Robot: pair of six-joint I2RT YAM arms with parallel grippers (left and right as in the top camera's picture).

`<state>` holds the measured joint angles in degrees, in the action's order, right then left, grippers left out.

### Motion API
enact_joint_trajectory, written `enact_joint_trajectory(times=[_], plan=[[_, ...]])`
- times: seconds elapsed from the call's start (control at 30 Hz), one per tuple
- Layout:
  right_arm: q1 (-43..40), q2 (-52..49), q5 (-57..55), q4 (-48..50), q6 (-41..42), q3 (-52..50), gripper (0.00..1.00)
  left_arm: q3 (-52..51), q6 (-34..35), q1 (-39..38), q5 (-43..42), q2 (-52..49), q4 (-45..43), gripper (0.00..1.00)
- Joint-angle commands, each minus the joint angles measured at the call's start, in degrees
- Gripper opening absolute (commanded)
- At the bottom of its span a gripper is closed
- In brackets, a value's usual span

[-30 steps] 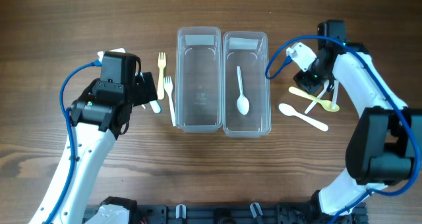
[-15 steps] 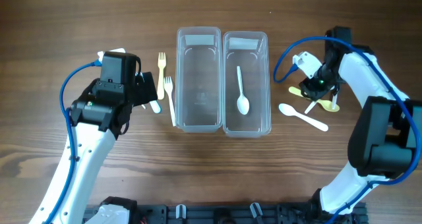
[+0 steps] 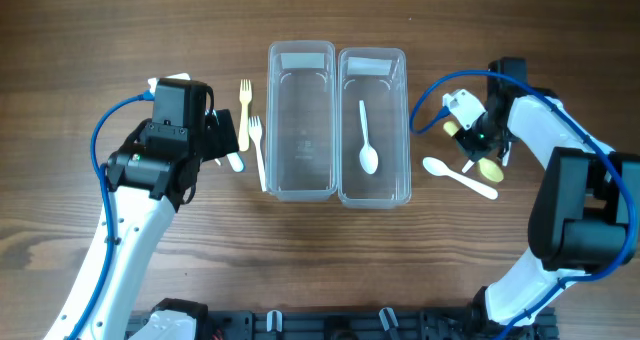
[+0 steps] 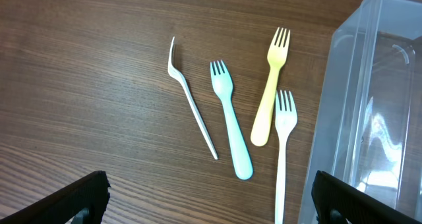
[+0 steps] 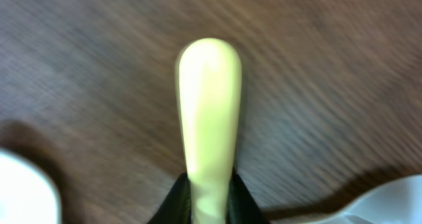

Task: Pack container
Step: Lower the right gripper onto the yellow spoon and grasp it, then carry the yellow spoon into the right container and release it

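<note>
Two clear containers stand side by side mid-table: the left one (image 3: 300, 120) is empty, the right one (image 3: 396, 130) holds a white spoon (image 3: 366, 140). My right gripper (image 3: 478, 143) is shut on a yellow spoon (image 3: 490, 167) to the right of the containers; the right wrist view shows its handle (image 5: 208, 112) pinched between the jaws (image 5: 210, 201). A white spoon (image 3: 458, 176) lies just below it. My left gripper (image 4: 211, 211) is open and empty over a thin white fork (image 4: 191, 99), a blue fork (image 4: 231, 125), a yellow fork (image 4: 267, 95) and a white fork (image 4: 283, 151).
The forks lie close to the left container's wall (image 4: 369, 105). In the overhead view the yellow fork (image 3: 244, 105) and white fork (image 3: 258, 150) show left of the containers; my left arm (image 3: 165, 140) covers the others. The table is brown wood.
My right gripper has moved down and toward the front onto the yellow spoon and closed on it. The left arm has not moved.
</note>
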<state>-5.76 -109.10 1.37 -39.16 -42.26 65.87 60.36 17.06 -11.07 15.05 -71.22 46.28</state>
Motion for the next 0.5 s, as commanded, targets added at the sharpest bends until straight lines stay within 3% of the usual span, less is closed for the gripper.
enact_joint_trajectory(times=[0.0, 0.13, 0.3, 0.47], plan=[[0.09, -1.27, -8.35, 1.46, 6.78, -1.22, 0.04, 0.76, -0.11, 0.48, -0.7, -0.15, -0.15, 1.0], [0.17, 0.26, -13.16, 0.81, 8.41, 1.29, 0.04, 0.76, -0.11, 0.48, -0.7, -0.15, -0.13, 1.0], [1.46, 7.37, -10.49, 0.85, 12.79, 6.43, 0.04, 0.76, -0.11, 0.48, -0.7, -0.15, -0.13, 1.0], [6.19, 15.72, -3.76, 0.74, 26.67, 11.41, 0.04, 0.76, -0.11, 0.48, -0.7, -0.15, -0.15, 1.0]])
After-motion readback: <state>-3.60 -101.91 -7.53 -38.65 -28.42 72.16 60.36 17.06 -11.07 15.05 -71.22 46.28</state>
